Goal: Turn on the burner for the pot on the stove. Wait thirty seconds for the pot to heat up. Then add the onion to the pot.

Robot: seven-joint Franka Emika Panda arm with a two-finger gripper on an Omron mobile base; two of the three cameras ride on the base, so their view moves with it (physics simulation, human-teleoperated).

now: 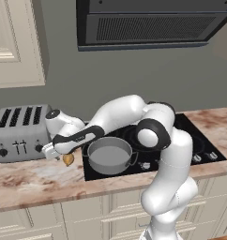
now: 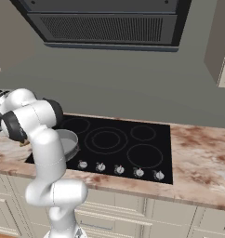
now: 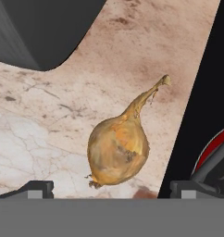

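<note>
Hand view: I see the onion point(image 3: 117, 155) at lower centre on the counter point(image 3: 49, 120), between the parted fingertips point(image 3: 35, 189); nothing is clamped. Its stem runs toward upper right, beside the stove point(image 3: 211, 83) edge.

Gripper point(image 1: 59, 156) above onion point(image 1: 68, 159) beside pot point(image 1: 109, 155)

The onion point(image 1: 68, 159) lies on the counter point(image 1: 31, 178) between toaster point(image 1: 19, 131) and pot point(image 1: 109, 155).
</note>
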